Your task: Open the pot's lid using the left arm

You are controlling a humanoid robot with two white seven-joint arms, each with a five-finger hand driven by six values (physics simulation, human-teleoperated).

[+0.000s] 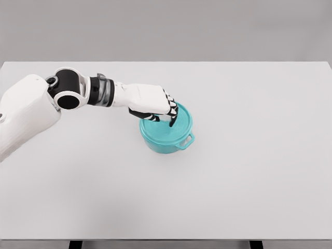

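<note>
no brand, label or writing shows on anything in view.

the pot point(165, 139) is teal, round and squat, standing upright on the white table point(249, 171), a little behind the middle of the tabletop. being round it has no real long axis, but one small loop handle point(187, 140) sticks out at its lower right side, pointing toward the table's right front; any handle opposite is hidden behind the hand. the lid point(179, 127) is the same teal and sits on top of the pot, so nothing of the inside can be seen and its contents cannot be told.

the left hand point(155, 104) comes in from the left on a white arm with a black elbow joint, stretched across the table, and lies over the upper left part of the lid. its fingers point(171, 116) are curled downward with black tips touching the lid's top; the thumb reaches in underneath from the left. whether they are actually clamped on a knob cannot be told, since the hand covers that spot.

the right arm does not show.
</note>
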